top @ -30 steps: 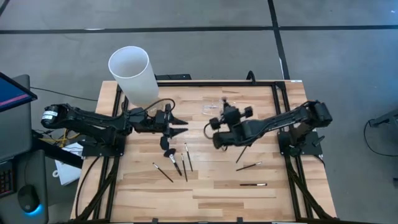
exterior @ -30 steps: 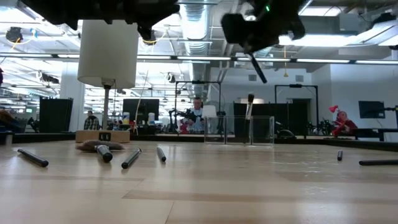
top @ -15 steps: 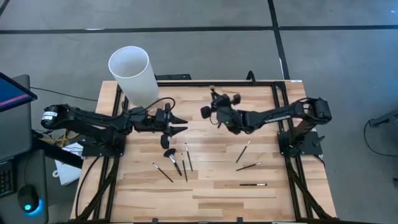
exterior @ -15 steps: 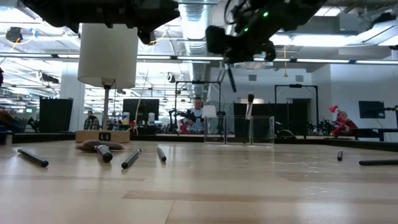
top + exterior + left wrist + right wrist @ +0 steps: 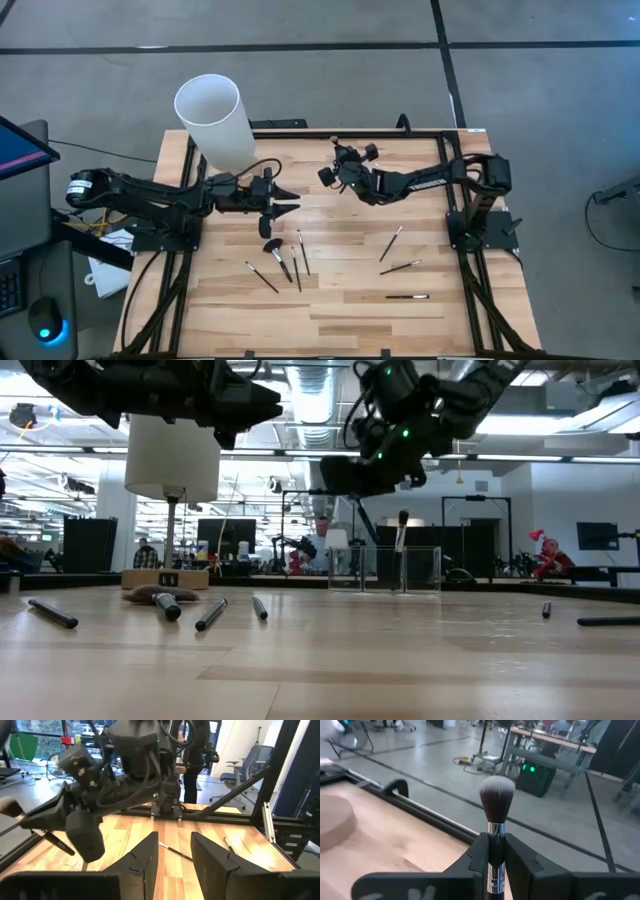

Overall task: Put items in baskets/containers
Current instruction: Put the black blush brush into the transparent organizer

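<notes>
My right gripper (image 5: 335, 172) is over the table's far middle, shut on a makeup brush with a pale-tipped round head (image 5: 496, 795). Its dark handle (image 5: 366, 520) hangs just above the clear acrylic holder (image 5: 400, 568), in which one brush (image 5: 402, 528) stands; the gripper hides the holder from above. My left gripper (image 5: 175, 857) hovers open above the left-centre, with nothing between its fingers. Several brushes (image 5: 283, 262) lie flat near it, and three more brushes (image 5: 398, 267) lie at the right. My right gripper pinches the brush between its two fingers at the silver ferrule (image 5: 494, 847), just below the head. The fingers come about level from the table's right and lie across the brush. The brush is clear of the table, clearly tilted, head up, handle (image 5: 366, 520) hanging below the fingers.
A tall white cylinder (image 5: 213, 120) on a wooden base stands at the far left corner. A black frame rail (image 5: 450, 160) runs round the table. Bare wood lies toward the near edge. People and desks show in the room beyond.
My right gripper has carried the brush from the table's middle toward the far edge and the left, sinking a little. It has rolled, but the handle still slants out to the right. My left gripper has sunk slightly.
</notes>
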Robot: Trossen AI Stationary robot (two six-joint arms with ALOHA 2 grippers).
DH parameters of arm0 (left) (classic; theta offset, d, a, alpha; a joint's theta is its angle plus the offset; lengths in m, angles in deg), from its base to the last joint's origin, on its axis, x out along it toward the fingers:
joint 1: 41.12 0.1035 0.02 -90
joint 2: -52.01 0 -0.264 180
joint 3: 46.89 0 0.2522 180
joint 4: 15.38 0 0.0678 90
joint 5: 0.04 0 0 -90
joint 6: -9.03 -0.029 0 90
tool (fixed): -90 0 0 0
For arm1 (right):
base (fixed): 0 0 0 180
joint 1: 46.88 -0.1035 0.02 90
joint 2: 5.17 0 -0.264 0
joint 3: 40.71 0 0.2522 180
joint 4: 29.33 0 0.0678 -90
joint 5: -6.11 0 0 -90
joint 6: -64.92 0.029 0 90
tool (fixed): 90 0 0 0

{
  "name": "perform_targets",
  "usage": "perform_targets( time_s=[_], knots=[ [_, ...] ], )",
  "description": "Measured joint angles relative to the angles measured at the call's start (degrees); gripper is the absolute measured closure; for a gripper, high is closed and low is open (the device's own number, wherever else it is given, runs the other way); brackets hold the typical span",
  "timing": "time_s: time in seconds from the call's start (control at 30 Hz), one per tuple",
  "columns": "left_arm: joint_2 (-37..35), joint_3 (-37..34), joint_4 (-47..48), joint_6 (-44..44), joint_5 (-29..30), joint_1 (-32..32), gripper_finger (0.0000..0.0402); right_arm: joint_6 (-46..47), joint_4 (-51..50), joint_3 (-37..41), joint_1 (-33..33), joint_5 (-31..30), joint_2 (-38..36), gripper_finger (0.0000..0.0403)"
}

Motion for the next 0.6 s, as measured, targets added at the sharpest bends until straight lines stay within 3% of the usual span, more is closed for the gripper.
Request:
perform_targets(
  time_s=[0.3,0.6],
  knots=[
    [0.0,0.0,0.1,0.4,0.0,0.1,0.0289,2.7,0.5,0.0,2.7,2.3,1.7,0.0365],
    [0.0,0.0,0.5,0.4,0.0,0.1,0.0289,15.2,-10.4,0.0,2.9,2.3,1.7,0.0354]
  ],
)
